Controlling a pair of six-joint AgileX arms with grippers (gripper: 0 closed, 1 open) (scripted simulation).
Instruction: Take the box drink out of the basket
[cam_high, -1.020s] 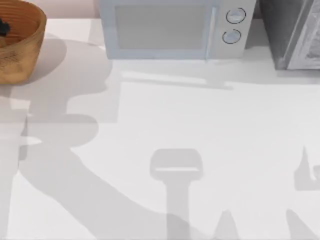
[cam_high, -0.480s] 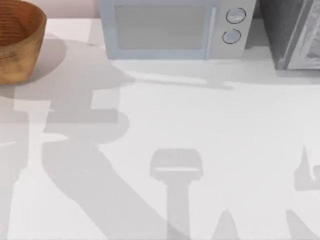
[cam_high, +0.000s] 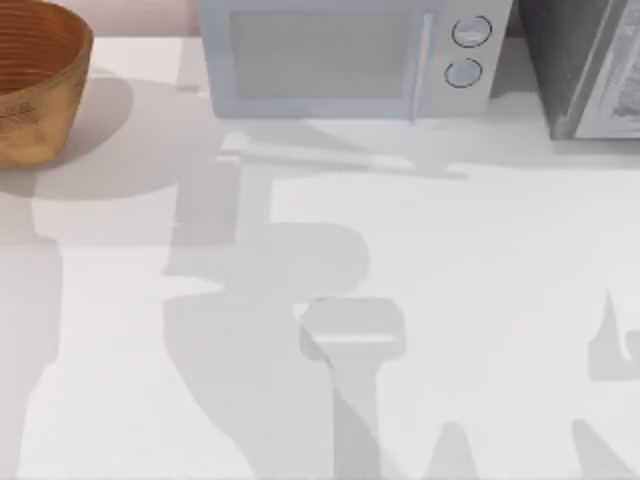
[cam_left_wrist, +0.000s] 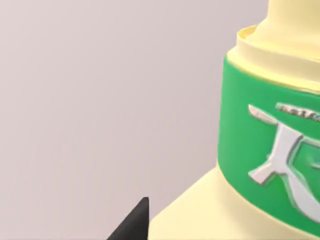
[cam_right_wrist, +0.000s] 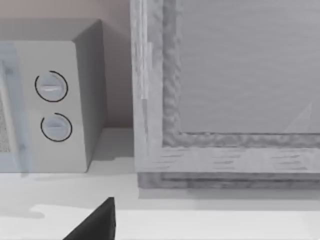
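The box drink (cam_left_wrist: 260, 150) is very close in the left wrist view: a pale yellow carton with a green band and white lettering, against a plain wall. One black fingertip (cam_left_wrist: 134, 226) of my left gripper touches its lower side, and the gripper is shut on it. In the top view the orange-brown wicker basket (cam_high: 40, 95) stands at the table's far left back corner, and the visible part of its inside holds nothing. A black part of my right gripper (cam_right_wrist: 95, 225) sits low over the table, facing the grey cabinet.
A pale microwave (cam_high: 345, 55) with two round dials stands at the back centre, also seen as the microwave (cam_right_wrist: 50, 100) in the right wrist view. A grey cabinet (cam_high: 590, 65) is at the back right. Arm shadows lie across the white table (cam_high: 480, 260).
The dark gripper tip that was inside the basket is gone from the top view. The left arm's shadow has swept rightwards across the table towards the centre. The right arm's shadow has not moved.
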